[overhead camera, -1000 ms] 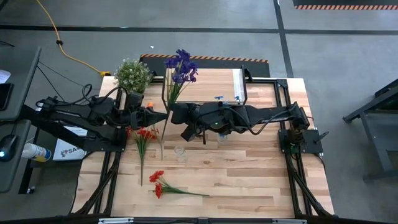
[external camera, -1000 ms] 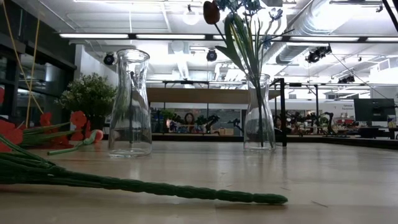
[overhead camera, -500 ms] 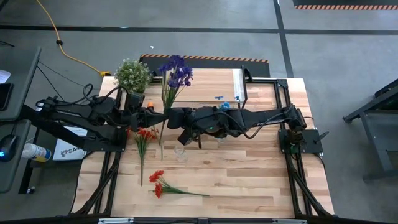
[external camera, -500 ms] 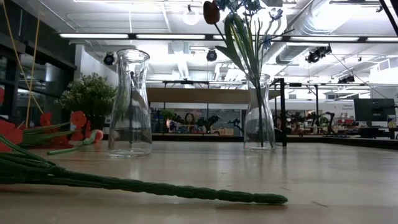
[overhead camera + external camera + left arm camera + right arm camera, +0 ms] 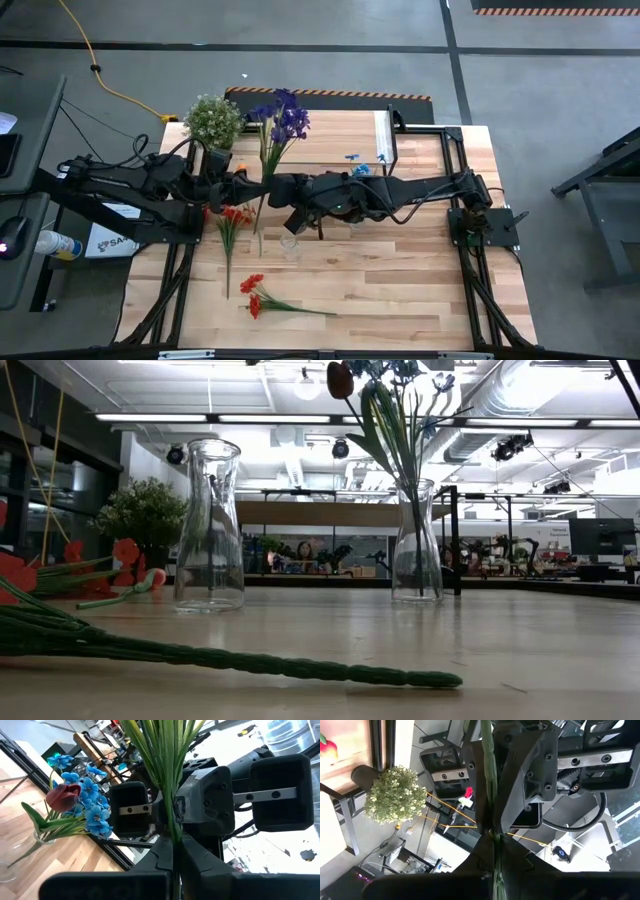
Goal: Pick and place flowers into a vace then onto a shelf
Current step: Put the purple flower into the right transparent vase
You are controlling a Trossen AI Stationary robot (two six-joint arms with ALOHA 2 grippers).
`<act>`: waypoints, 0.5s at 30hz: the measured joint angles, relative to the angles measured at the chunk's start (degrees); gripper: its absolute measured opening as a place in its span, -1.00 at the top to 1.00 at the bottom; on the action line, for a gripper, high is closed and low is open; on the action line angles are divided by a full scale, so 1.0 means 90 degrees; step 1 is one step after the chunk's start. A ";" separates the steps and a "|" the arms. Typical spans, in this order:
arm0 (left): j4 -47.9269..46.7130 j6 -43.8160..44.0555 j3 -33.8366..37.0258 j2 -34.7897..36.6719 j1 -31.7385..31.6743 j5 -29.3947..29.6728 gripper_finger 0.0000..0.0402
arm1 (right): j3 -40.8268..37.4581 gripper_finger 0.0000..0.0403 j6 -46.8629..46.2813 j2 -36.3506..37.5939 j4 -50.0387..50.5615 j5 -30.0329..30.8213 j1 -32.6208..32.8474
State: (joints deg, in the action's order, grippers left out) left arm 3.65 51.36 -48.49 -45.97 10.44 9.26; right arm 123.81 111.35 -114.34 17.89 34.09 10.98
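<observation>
You have the purple spray pinched at its thin green stem by both claws at once: the left gripper and the right gripper meet nose to nose above the table's left-centre, each pressed together on the stalk. Let one side release before you move, then lower the stem straight into the narrow neck of the empty glass vase; the smooth, flared rim forgives little.

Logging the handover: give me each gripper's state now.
Left gripper: shut on the purple flower stems.
Right gripper: shut on the same stems.
</observation>
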 joint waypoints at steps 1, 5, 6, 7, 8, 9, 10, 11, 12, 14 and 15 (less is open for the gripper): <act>-0.0010 -0.0010 0.0000 0.0001 0.0000 0.0000 0.79 | 0.0000 0.96 -0.0037 0.0000 0.0000 0.0009 0.0000; -0.0023 -0.0065 0.0000 -0.0003 -0.0001 0.0035 0.79 | -0.0007 0.83 -0.0161 0.0000 -0.0007 0.0169 0.0000; -0.0041 -0.0082 0.0000 -0.0003 -0.0002 0.0034 0.79 | -0.0007 0.79 -0.0211 0.0000 -0.0019 0.0263 0.0002; -0.0068 -0.0127 0.0000 -0.0005 -0.0002 0.0034 0.79 | -0.0007 0.75 -0.0270 0.0000 -0.0027 0.0375 0.0013; -0.0083 -0.0169 0.0000 -0.0005 0.0000 0.0031 0.79 | -0.0007 0.71 -0.0351 0.0000 -0.0051 0.0520 0.0037; -0.0091 -0.0180 0.0000 -0.0002 0.0002 0.0028 0.79 | -0.0007 0.68 -0.0396 0.0000 -0.0068 0.0686 0.0055; -0.0098 -0.0180 0.0000 0.0002 0.0002 0.0024 0.79 | -0.0007 0.65 -0.0450 0.0000 -0.0067 0.0885 0.0080; -0.0096 -0.0183 0.0000 0.0007 0.0002 0.0030 0.79 | -0.0007 0.62 -0.0530 0.0000 -0.0066 0.1083 0.0110; -0.0095 -0.0203 0.0000 0.0007 0.0002 0.0050 0.79 | -0.0007 0.59 -0.0609 0.0000 -0.0063 0.1220 0.0137; -0.0096 -0.0237 0.0000 0.0007 0.0002 0.0058 0.79 | -0.0007 0.53 -0.0769 0.0002 -0.0054 0.1491 0.0206; -0.0097 -0.0246 0.0000 0.0007 0.0002 0.0058 0.79 | -0.0007 0.51 -0.0842 0.0002 -0.0047 0.1591 0.0248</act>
State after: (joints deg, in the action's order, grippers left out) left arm 2.78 49.15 -48.49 -45.91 10.46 9.78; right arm 123.74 103.77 -114.32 17.47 48.41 13.21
